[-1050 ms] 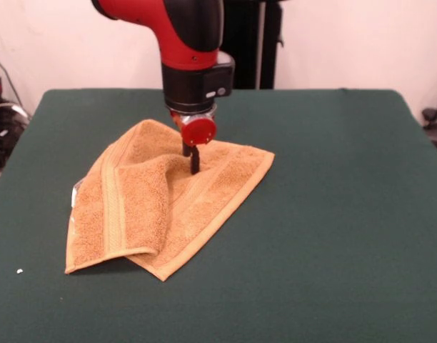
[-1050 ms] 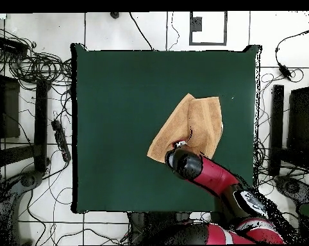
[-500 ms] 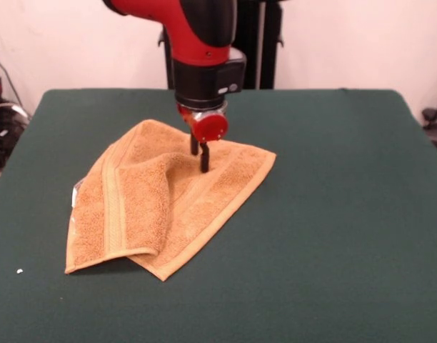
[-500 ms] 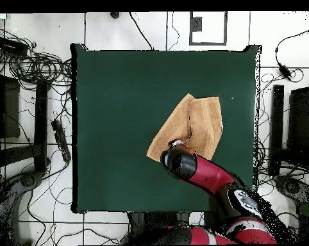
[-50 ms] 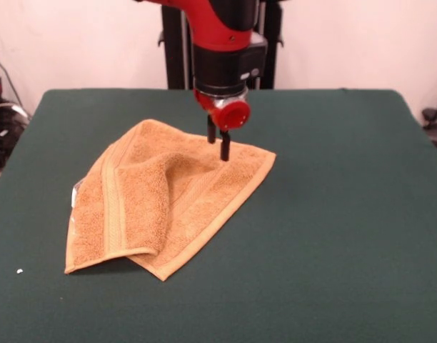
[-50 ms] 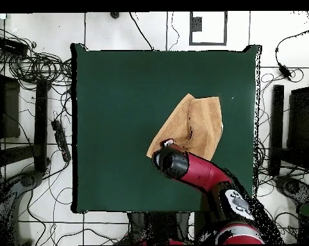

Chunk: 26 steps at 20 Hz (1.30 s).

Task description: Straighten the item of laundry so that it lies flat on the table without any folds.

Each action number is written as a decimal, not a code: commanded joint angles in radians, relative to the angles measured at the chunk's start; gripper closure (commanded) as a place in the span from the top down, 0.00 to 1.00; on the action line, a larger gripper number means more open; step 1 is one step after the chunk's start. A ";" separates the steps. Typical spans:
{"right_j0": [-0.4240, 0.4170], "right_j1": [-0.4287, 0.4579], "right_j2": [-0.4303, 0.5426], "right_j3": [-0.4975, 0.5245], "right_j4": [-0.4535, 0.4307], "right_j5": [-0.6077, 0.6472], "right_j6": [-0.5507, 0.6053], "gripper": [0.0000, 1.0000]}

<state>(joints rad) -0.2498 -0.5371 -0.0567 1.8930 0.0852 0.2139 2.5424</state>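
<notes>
1. While my claw [image 5: 218,144] hangs over it, the table [image 5: 333,214] spreads dark green on every side of the claw, and I see most of its cloth top bare.
2. Coming down from above the claw, my red and black arm [image 6: 202,176] covers the claw completely in the overhead view.
3. Directly beneath the claw and running out to its left and toward the camera in the front view, the item of laundry [image 5: 154,200] lies rumpled, with one side doubled over itself in a raised fold.
4. Just above the towel's far edge, the claw shows two short dark fingers [image 5: 225,146] with a narrow gap between them, released and grasping nothing.
</notes>
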 commanded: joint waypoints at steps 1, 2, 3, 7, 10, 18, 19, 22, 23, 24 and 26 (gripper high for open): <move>0.044 -0.025 0.056 0.067 0.057 0.145 0.123 1.00; 0.039 -0.023 0.064 0.073 0.061 0.135 0.128 1.00; 0.033 -0.008 0.081 0.079 0.067 0.106 0.136 1.00; 0.001 0.067 0.145 0.083 0.077 -0.011 0.148 1.00; -0.013 0.122 0.170 0.066 0.076 -0.083 0.152 1.00; -0.037 0.203 0.215 0.026 0.071 -0.184 0.162 1.00; -0.039 0.213 0.220 0.021 0.071 -0.197 0.164 1.00; -0.042 0.237 0.229 0.007 0.073 -0.222 0.167 1.00; -0.039 0.242 0.234 0.005 0.077 -0.231 0.172 1.00; -0.038 0.248 0.241 0.003 0.079 -0.241 0.177 1.00; -0.042 0.265 0.255 -0.002 0.083 -0.260 0.186 1.00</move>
<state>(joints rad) -0.3032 -0.4498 0.0095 1.9247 0.1013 0.0897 2.5424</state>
